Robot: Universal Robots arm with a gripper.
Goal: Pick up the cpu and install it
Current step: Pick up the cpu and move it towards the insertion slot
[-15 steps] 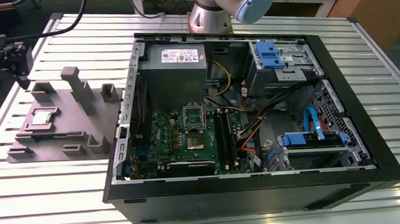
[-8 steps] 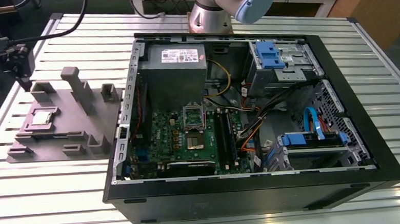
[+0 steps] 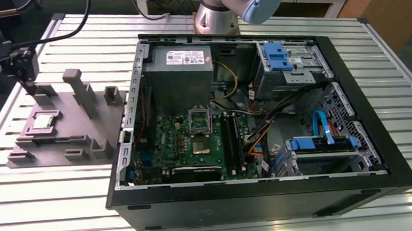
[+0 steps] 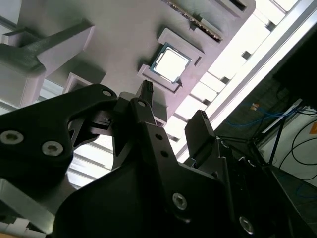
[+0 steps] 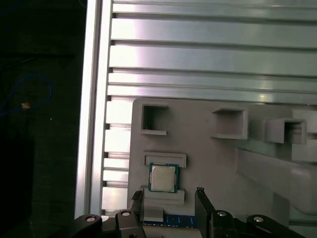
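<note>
One cpu lies flat in a pocket on the one grey tray. The tray sits on the tabletop beside one open computer case. The one hand hangs over the tray, near the cpu. Its two fingers are spread apart and hold nothing.

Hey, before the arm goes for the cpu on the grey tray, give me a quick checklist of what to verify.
1. cpu lying flat in its recess in the tray: ok.
2. End effector open, holding nothing: ok.
3. cpu roughly centred between the fingers in the first wrist view: ok.
4. Nothing resting on the cpu: ok.
5. Motherboard socket free to take it: cannot tell.
</note>
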